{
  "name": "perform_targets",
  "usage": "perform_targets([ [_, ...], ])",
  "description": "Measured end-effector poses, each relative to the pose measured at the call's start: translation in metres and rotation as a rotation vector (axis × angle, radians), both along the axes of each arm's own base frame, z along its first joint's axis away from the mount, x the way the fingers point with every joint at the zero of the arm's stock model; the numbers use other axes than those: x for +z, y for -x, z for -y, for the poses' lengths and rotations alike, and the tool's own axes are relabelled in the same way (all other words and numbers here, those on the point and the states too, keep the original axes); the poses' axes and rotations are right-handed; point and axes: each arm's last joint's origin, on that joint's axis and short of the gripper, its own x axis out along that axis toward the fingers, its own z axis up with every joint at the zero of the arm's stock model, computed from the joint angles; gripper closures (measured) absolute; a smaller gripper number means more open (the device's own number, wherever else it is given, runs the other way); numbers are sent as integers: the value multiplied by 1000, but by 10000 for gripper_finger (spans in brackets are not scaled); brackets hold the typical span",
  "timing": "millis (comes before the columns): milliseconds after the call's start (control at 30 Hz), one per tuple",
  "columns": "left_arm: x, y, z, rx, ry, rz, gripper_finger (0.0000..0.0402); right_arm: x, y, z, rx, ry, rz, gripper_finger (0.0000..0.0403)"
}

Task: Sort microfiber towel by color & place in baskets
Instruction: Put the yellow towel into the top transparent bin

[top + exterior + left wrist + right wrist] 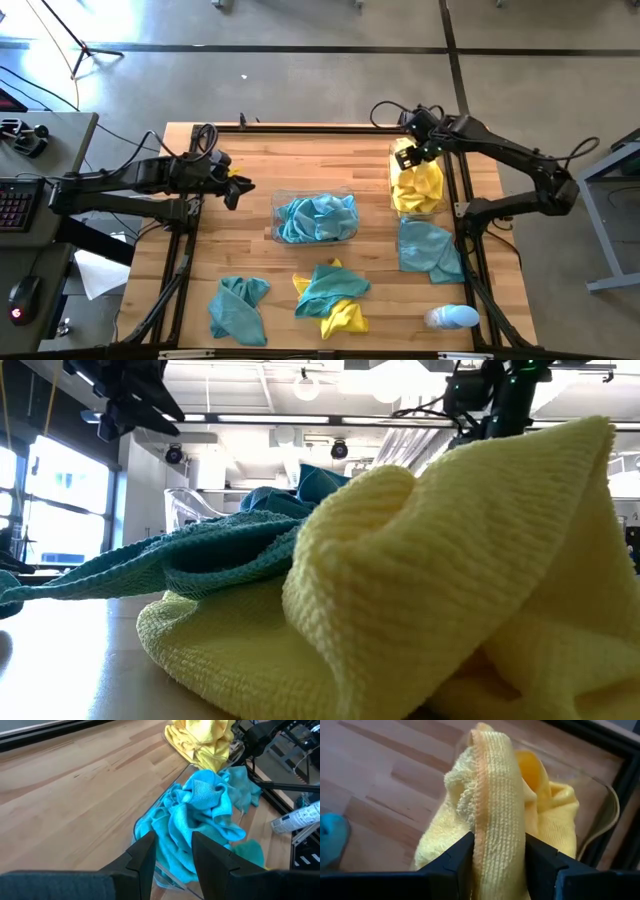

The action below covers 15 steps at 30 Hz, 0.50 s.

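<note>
A yellow towel [495,800] sits pinched in the right hand [497,857] over the yellow basket [417,186], already heaped. The blue basket [313,217] holds teal towels. The left hand [170,852] hangs released beside it. Roughly half done, I judge: two teal towels [238,306] and a mixed pile [332,298] wait on the surface [260,160].

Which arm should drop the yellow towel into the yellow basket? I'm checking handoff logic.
Right, probably. The right gripper is shut on a yellow towel directly over the basket of yellow towels. The left gripper is open and empty, left of the teal-filled basket.
</note>
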Motion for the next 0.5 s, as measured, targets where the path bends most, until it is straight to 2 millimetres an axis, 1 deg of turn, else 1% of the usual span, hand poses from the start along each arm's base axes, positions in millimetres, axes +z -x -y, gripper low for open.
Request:
perform_targets([
  [67,-1,-2,0,0,1,-9,289,-2,2,-1,-12,-22,-22,265],
  [167,-2,-4,0,4,7,-17,289,-16,5,-3,-21,-47,-59,265],
  [367,-4,-7,-1,4,10,-32,289,-63,8,-7,-52,-101,-44,265],
  [500,-4,-7,-1,4,9,-33,289,-90,9,-8,-54,-59,-3,265],
])
